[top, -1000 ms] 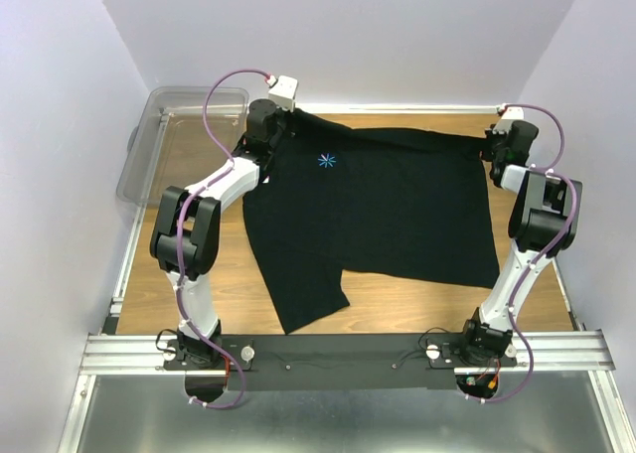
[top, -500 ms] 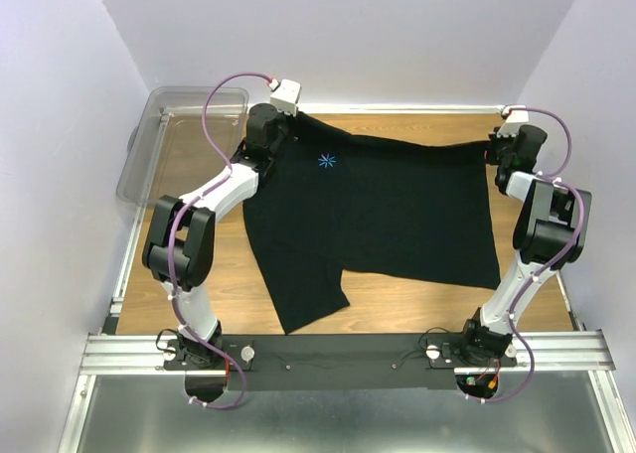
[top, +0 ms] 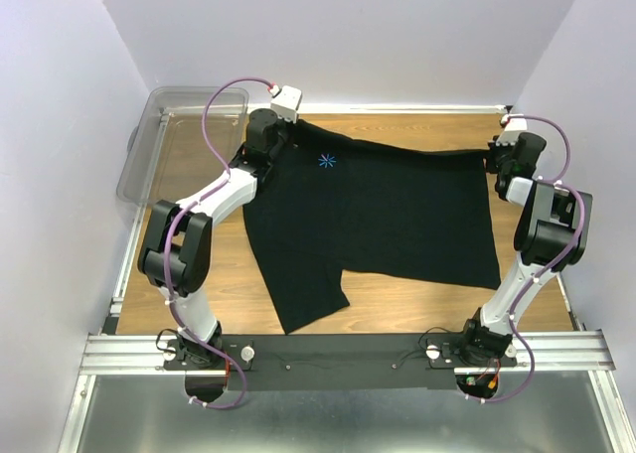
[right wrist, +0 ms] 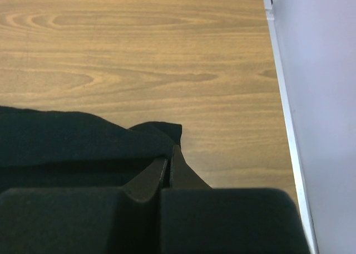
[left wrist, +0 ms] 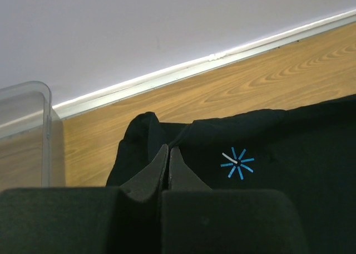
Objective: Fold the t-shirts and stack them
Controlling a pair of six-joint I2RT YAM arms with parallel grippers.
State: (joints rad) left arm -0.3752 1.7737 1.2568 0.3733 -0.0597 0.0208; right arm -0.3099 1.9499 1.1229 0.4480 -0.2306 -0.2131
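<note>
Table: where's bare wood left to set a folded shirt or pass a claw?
Bare: the far strip between shirt and back wall; the near strip between it and the base rail. Crowded: left side, where the left arm crosses between shirt and bin; the far shirt corners, pinched by left claw and right claw.

Lighting's bright and even, soft from overhead, barely any shadows on the worktop point(top: 417, 299). The black t-shirt point(top: 388, 205) swallows some detail, but its blue star logo stands out. Up close, the left pincer point(left wrist: 168, 151) and right pincer point(right wrist: 169, 157) look dark and a bit soft.
</note>
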